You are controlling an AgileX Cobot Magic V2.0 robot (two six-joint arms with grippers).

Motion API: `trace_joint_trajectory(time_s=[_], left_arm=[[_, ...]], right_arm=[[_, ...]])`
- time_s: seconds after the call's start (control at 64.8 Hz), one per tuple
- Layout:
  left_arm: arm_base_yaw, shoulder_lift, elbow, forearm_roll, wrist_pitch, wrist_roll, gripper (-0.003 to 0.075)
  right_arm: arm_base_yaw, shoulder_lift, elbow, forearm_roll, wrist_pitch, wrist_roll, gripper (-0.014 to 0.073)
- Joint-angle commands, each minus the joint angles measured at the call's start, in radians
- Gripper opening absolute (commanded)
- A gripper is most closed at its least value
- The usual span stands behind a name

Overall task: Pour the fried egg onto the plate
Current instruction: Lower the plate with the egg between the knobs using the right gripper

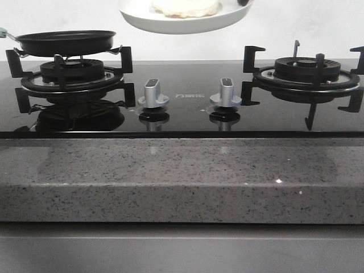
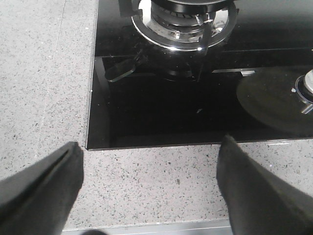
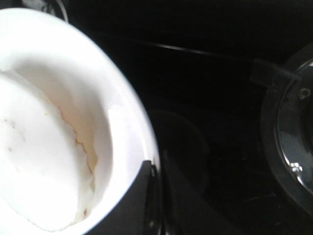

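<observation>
The white plate [image 1: 182, 23] hangs in the air at the top middle of the front view, above the hob. The fried egg [image 1: 185, 7] lies on it, pale with a browned edge. In the right wrist view the plate [image 3: 122, 112] fills one side, with the egg [image 3: 39, 161] inside. My right gripper [image 3: 157, 171] is shut on the plate's rim; it shows as a dark tip [image 1: 243, 3] in the front view. The black frying pan [image 1: 65, 42] sits empty on the left burner. My left gripper [image 2: 150, 142] is open and empty over the counter's front edge.
Two silver knobs [image 1: 153, 94] [image 1: 226, 92] stand on the black glass hob. The right burner [image 1: 307, 71] has raised black pan supports. The speckled grey stone counter [image 1: 182, 170] runs along the front; it also shows in the left wrist view [image 2: 146, 186].
</observation>
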Motion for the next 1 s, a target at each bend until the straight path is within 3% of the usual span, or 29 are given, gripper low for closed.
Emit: trace_joint_trajectory(time_s=[0.0,0.154,0.509,0.617,0.848,0.987], left_arm=[[-0.007,-0.001,-0.026,-0.009,-0.061,-0.009,0.0557],[-0.007,-0.001,-0.026,-0.009,-0.061,-0.009,0.0557],[-0.007,-0.001,-0.026,-0.009,-0.061,-0.009,0.0557],[-0.007,-0.001,-0.026,-0.009,-0.061,-0.009,0.0557],[-0.007,-0.001,-0.026,-0.009,-0.061,-0.009,0.0557],[-0.007,-0.001,-0.026,-0.009,-0.061,-0.009,0.0557]], right_arm=[[-0.004,-0.005,-0.089,0.026,-0.033,0.065,-0.0058],[-0.004,0.07,-0.126,0.021,-0.031,0.162,-0.0058],[-0.004,0.163,-0.126,-0.04,-0.003,0.216,-0.0042],[-0.004,0.184,-0.126,-0.047,0.017,0.216,0.0053],[-0.004,0.179,-0.138,-0.047,0.015,0.216,0.0367],[-0.005,0.155,-0.176,-0.054,0.052,0.215,0.0383]])
